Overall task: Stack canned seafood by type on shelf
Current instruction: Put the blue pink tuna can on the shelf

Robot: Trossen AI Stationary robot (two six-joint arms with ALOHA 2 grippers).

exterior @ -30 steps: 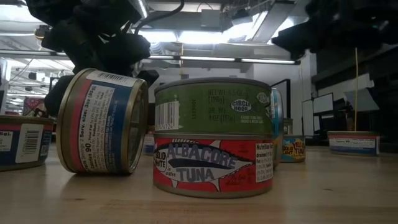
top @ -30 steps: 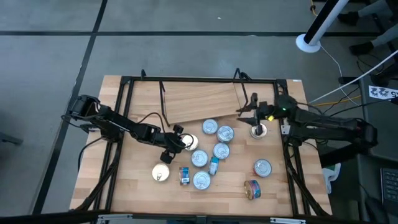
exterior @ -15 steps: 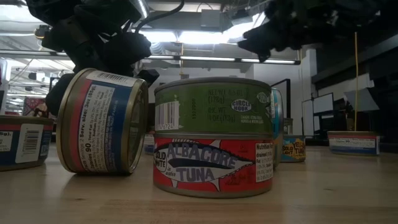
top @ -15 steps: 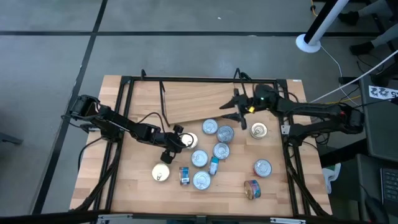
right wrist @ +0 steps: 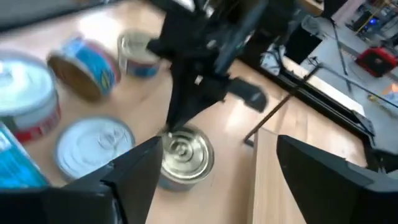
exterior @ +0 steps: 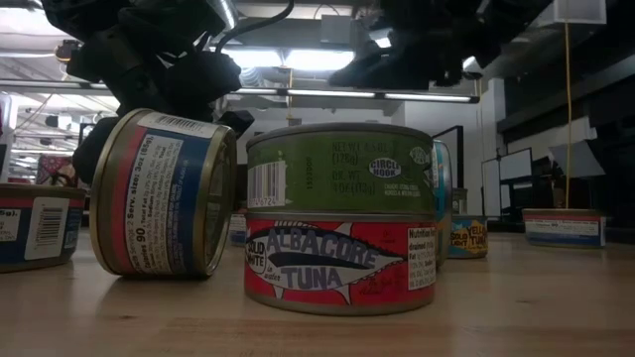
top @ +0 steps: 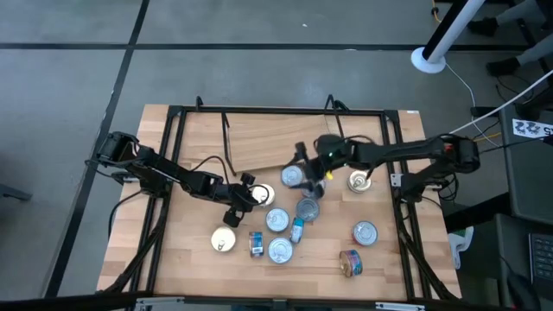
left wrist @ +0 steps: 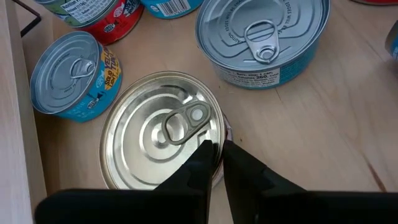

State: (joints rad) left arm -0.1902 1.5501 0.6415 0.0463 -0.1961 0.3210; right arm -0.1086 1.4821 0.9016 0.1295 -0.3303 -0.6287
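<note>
On a wooden table (top: 199, 259), a light-wood shelf board (top: 276, 138) lies beyond a scatter of flat round seafood tins. In the low view a red tin (exterior: 340, 266) reading "ALBACORE TUNA" stands upright with a green tin (exterior: 340, 171) stacked flat on it; beside them a blue-and-red tin (exterior: 164, 193) stands on its edge, axis level, its label partly readable. The left gripper (left wrist: 216, 155) has its fingers pressed nearly together, pinching the rim of a gold-lidded tin (left wrist: 163, 140) that sits upright, pull tab up; just past its fingertips stand two silver-lidded blue tins (left wrist: 264, 40), one marked "SOLID LIGHT". The right gripper (top: 307, 168) hovers over the tins nearest the shelf, fingers (right wrist: 134, 177) spread wide and holding nothing, the gold-lidded tin lying ahead between them.
</note>
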